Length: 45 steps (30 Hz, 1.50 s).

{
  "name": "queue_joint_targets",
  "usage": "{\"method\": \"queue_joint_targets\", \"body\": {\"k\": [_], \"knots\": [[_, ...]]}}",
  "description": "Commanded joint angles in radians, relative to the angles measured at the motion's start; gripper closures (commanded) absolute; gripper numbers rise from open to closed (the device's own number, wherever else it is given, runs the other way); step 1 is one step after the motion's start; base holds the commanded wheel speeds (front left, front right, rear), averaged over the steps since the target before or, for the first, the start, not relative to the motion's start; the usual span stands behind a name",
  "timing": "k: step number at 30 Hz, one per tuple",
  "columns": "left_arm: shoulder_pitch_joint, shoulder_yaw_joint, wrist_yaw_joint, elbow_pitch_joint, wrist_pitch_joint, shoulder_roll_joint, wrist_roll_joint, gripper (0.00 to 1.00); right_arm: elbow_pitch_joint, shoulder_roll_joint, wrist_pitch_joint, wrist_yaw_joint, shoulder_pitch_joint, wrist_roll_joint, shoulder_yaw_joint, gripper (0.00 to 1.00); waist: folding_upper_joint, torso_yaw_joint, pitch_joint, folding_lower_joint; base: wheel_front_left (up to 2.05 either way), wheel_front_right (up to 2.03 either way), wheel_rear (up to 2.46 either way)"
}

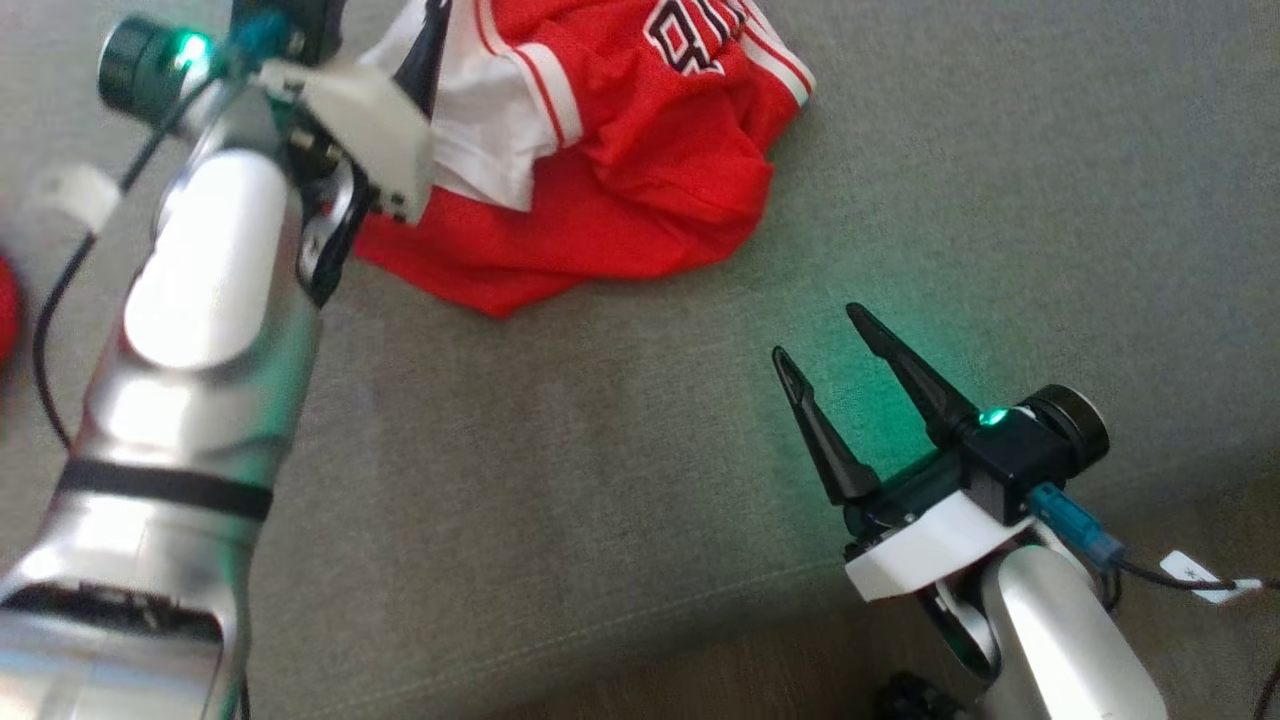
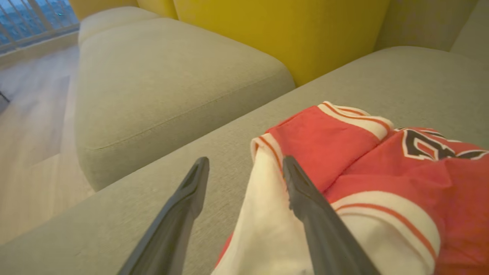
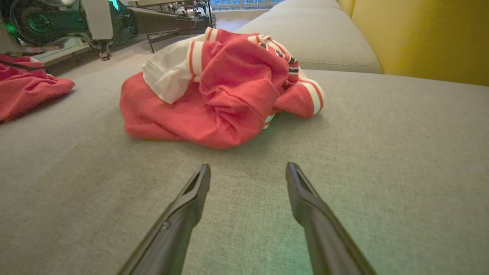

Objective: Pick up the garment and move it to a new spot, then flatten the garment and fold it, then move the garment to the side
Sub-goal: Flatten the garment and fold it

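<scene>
crumpled jersey awaits its first lift

a red and white garment [image 1: 640, 190] lies bunched on the grey sofa [image 1: 600, 480], unlifted and unfolded. the left arm [image 1: 200, 270] reaches its edge, jaws spread wide, one finger [image 2: 303, 198] over the white sleeve, nothing clenched. the right arm [image 1: 1060, 640] hovers over bare cushion near the heap, jaws likewise released and empty. by the look of it no step is finished: pickup, move, flattening, folding and setting aside all remain.
</scene>
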Motion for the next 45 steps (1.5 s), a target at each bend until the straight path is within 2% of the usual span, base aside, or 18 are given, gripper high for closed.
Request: {"method": "queue_joint_targets", "body": {"k": [1, 4, 9, 13, 18, 20, 21, 22, 27, 31, 38, 42, 44, 45], "knots": [[-0.081, -0.016, 0.001, -0.005, 0.021, 0.034, -0.038, 0.0, -0.034, 0.003, -0.002, 0.0, -0.013, 0.007, 0.022, 0.0, 0.0, -0.03, 0.036, -0.0003, 0.0, 0.0, 0.0], [-0.113, -0.062, 0.001, 0.055, 0.055, 0.044, -0.099, 0.0, -0.024, 0.003, -0.002, 0.0, 0.002, 0.007, 0.033, 0.0, 0.0, -0.044, 0.02, -0.0003, 0.0, 0.0, 0.0], [-0.131, -0.1, 0.001, 0.134, 0.093, 0.08, -0.138, 0.0, -0.018, 0.003, -0.002, 0.0, 0.022, 0.005, 0.062, 0.0, 0.0, -0.074, -0.002, -0.0003, 0.0, 0.0, 0.0], [-0.135, -0.118, 0.001, 0.192, 0.085, 0.106, -0.149, 0.0, -0.021, 0.003, -0.002, 0.0, 0.034, 0.006, 0.076, 0.0, 0.0, -0.101, -0.021, -0.0003, 0.0, 0.0, 0.0], [-0.13, -0.182, 0.0, 0.231, 0.077, 0.106, -0.208, 0.0, -0.024, 0.003, -0.002, 0.0, 0.047, 0.003, 0.085, 0.0, 0.0, -0.117, -0.028, -0.0003, 0.0, 0.0, 0.0], [-0.132, -0.214, 0.0, 0.233, 0.075, 0.109, -0.241, 0.75, -0.027, 0.003, -0.002, 0.0, 0.048, 0.002, 0.087, 0.0, 0.0, -0.12, -0.027, -0.0003, 0.0, 0.0, 0.0], [-0.134, -0.227, 0.0, 0.235, 0.073, 0.114, -0.256, 0.93, -0.028, 0.003, -0.002, 0.0, 0.047, 0.003, 0.088, 0.0, 0.0, -0.121, -0.027, -0.0003, 0.0, 0.0, 0.0], [-0.137, -0.24, 0.0, 0.235, 0.07, 0.119, -0.268, 1.0, -0.029, 0.003, -0.002, 0.0, 0.046, 0.004, 0.091, 0.0, 0.0, -0.122, -0.026, -0.0003, 0.0, 0.0, 0.0], [-0.152, -0.283, 0.0, 0.232, 0.029, 0.14, -0.322, 1.0, -0.034, 0.003, -0.002, 0.0, 0.041, 0.015, 0.1, 0.0, 0.0, -0.124, -0.029, -0.0003, 0.0, 0.0, 0.0], [-0.178, -0.3, 0.0, 0.176, 0.013, 0.135, -0.412, 1.0, -0.033, 0.003, -0.002, 0.0, 0.032, 0.029, 0.104, 0.0, 0.0, -0.124, -0.03, -0.0003, 0.0, 0.0, 0.0], [-0.268, -0.36, 0.0, -0.109, 0.101, 0.167, -0.663, 1.0, -0.051, 0.003, -0.002, 0.0, -0.009, 0.097, 0.098, 0.0, 0.0, -0.14, -0.038, -0.0003, 0.0, 0.0, 0.0], [-0.308, -0.315, 0.001, -0.233, 0.182, 0.169, -0.806, 1.0, -0.047, 0.003, -0.002, 0.0, -0.023, 0.141, 0.118, 0.0, 0.0, -0.173, -0.066, -0.0003, 0.0, 0.0, 0.0], [-0.335, -0.282, 0.024, -0.274, 0.206, 0.151, -0.848, 1.0, -0.049, 0.003, -0.002, 0.0, -0.026, 0.161, 0.126, 0.0, 0.0, -0.193, -0.079, -0.0003, 0.0, 0.0, 0.0], [-0.369, -0.255, 0.059, -0.306, 0.214, 0.129, -0.869, 1.0, -0.052, 0.003, -0.002, 0.0, -0.03, 0.178, 0.132, 0.0, 0.0, -0.213, -0.092, -0.0003, 0.0, 0.0, 0.0]]}}
